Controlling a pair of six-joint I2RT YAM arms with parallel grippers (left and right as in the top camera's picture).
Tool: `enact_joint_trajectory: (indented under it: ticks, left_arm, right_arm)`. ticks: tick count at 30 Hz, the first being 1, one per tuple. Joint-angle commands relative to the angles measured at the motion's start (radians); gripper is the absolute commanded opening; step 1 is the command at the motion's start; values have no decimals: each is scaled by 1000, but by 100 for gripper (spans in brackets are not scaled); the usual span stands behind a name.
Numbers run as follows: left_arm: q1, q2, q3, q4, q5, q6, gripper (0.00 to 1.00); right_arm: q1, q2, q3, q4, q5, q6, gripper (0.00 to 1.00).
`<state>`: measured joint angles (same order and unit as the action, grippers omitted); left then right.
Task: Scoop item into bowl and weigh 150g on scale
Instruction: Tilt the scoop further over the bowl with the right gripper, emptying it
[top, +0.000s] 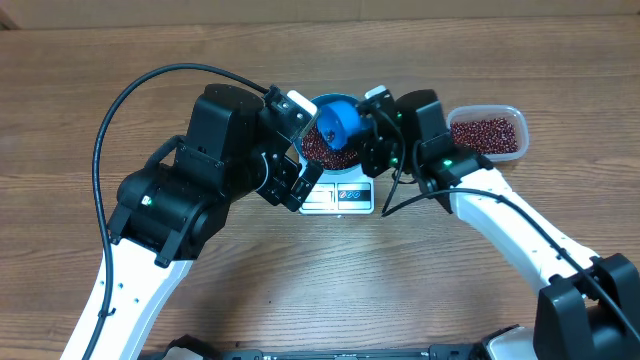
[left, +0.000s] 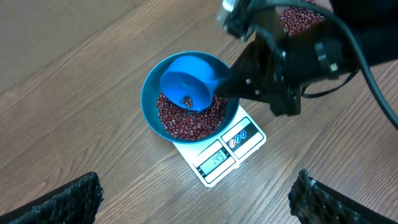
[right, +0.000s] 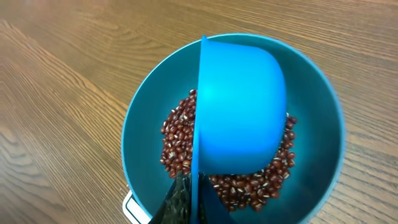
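The blue bowl (top: 325, 99) (left: 149, 106) (right: 146, 118) stands on the white scale (top: 340, 197) (left: 221, 158), whose display is lit. Dark red-brown beans (left: 193, 124) (right: 180, 143) cover the bowl's bottom. My right gripper (top: 372, 130) (right: 196, 202) is shut on the handle of a small blue scoop (top: 340, 120) (left: 186, 84) (right: 242, 106), which is tipped on its side over the bowl with a few beans left in it. My left gripper (top: 305, 148) (left: 199, 199) hangs open high above the table at the left side of the bowl, with nothing between its fingers (left: 68, 199).
A clear plastic tub (top: 510, 112) of beans sits to the right of the bowl, behind the right arm. Both arms crowd the bowl from either side. Bare wooden table lies in front of the scale and to the far left.
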<state>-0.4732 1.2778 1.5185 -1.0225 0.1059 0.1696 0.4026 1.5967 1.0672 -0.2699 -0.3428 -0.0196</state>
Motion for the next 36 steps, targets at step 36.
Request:
enact_joint_trajectory:
  ticks: [36]
  left_arm:
    - [2,5,21,2,18,-10,100]
  right_arm:
    - [-39,-138,28,-20,-10,-102,4]
